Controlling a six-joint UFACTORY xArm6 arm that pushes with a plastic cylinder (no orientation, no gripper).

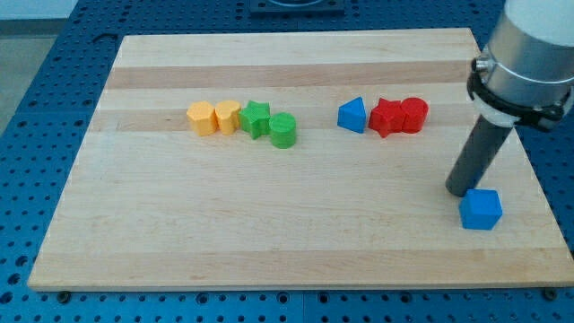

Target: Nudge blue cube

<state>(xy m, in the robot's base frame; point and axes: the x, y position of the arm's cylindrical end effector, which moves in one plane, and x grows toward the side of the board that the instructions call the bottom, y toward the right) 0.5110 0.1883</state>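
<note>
arm: the grey and black cylindrical arm body (527, 54) is cut off by the view's top and right edges | contact: whether the dark rod's tip (464, 191) touches the blue cube (481, 210) cannot be told; they sit just beside each other | shapes: the two yellow blocks (213, 117) are too small to name

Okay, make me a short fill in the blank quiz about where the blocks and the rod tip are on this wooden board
1. My tip stands just left of the ____ cube near the view's right edge.
2. The two yellow blocks sit immediately left of the two ____ blocks.
3. The blue triangular block sits just left of the two ____ blocks.
4. All blocks lie on a ____ board.

Missing words: blue, green, red, wooden
</note>
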